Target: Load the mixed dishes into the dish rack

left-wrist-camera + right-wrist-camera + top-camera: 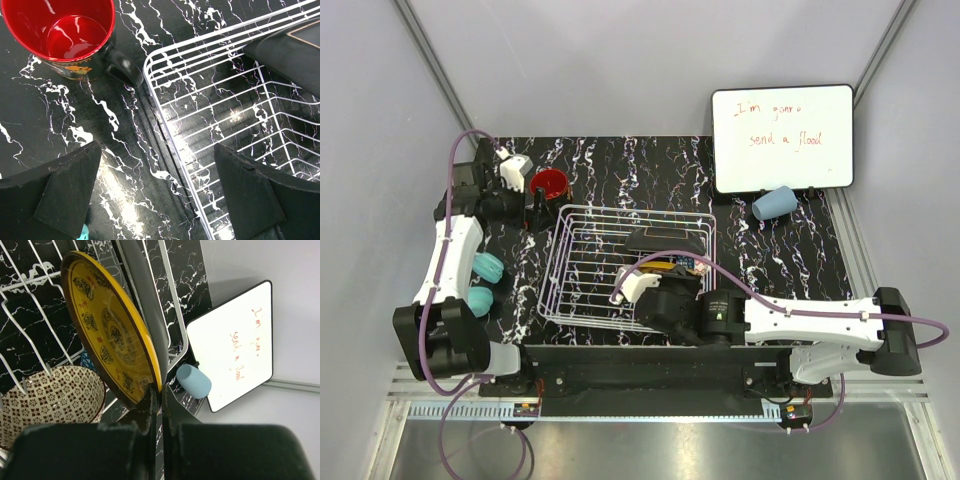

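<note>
Your table (620,165) is black marble-look with white veins, boxed in by plain grey walls, with a whiteboard (782,135) propped at the far right. The thin white wire dish rack (590,265) sits mid-table. Your right gripper (159,395) pinches the rim of the glossy yellow patterned plate (107,330), which stands tilted in the rack above a brown-patterned bowl (55,395). Your left gripper (157,150) hangs spread wide near the glossy red mug (70,35), off the rack's far-left corner.

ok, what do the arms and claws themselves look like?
Both arms alike: left arm and right arm have white shells between black joint blocks, with a purple cable looped along each. Claw fingers are matte black wedges on black mounts.
</note>
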### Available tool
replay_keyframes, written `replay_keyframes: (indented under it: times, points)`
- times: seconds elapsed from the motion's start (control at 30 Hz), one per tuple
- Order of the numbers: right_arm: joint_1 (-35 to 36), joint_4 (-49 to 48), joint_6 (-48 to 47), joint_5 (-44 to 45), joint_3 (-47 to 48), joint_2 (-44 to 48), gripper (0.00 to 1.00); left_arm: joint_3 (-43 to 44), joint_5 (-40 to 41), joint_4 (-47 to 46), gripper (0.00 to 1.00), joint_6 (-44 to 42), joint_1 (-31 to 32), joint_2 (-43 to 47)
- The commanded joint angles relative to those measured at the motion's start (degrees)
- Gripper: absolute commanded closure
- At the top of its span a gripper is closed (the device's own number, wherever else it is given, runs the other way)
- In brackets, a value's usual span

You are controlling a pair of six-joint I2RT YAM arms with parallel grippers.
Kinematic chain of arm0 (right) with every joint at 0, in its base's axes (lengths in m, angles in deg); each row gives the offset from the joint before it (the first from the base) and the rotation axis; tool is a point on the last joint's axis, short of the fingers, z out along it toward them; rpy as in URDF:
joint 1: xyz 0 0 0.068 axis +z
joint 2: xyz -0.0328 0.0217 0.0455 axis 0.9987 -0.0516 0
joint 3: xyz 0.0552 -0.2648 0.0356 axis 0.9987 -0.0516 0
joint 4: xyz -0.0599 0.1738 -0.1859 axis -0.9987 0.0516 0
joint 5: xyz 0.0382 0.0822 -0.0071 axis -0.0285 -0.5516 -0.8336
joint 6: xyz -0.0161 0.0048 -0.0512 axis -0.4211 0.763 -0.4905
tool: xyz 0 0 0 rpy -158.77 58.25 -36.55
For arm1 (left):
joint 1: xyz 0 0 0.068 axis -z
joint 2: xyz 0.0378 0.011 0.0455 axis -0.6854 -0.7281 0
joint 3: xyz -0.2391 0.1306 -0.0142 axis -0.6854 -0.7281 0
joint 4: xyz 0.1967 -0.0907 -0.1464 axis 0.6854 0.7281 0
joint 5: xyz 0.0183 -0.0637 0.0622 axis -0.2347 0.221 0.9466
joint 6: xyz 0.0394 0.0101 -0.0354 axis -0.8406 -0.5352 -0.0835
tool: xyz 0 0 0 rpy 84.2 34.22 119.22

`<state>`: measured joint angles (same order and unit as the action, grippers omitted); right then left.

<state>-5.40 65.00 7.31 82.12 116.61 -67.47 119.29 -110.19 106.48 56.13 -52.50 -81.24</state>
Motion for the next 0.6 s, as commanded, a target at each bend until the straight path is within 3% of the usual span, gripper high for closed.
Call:
replay_keyframes:
  times: [0.0,0.2,0.57]
  points:
    - [0.62,-1.61,-0.32,-0.16,4.80,-0.63,1.00,0.45,-2.06,-2.05,0.01,-0.57,-0.87,0.01]
    - [0.88,-1.88,-2.96,0.81,8.32,-0.45,1.00,-0.34,-2.15,-2.31,0.01,-0.74,-1.14,-0.07]
    - [1.76,-1.79,0.11,0.10,4.46,-0.45,1.00,-0.25,-2.59,-2.31,0.01,-0.83,-1.58,-0.34]
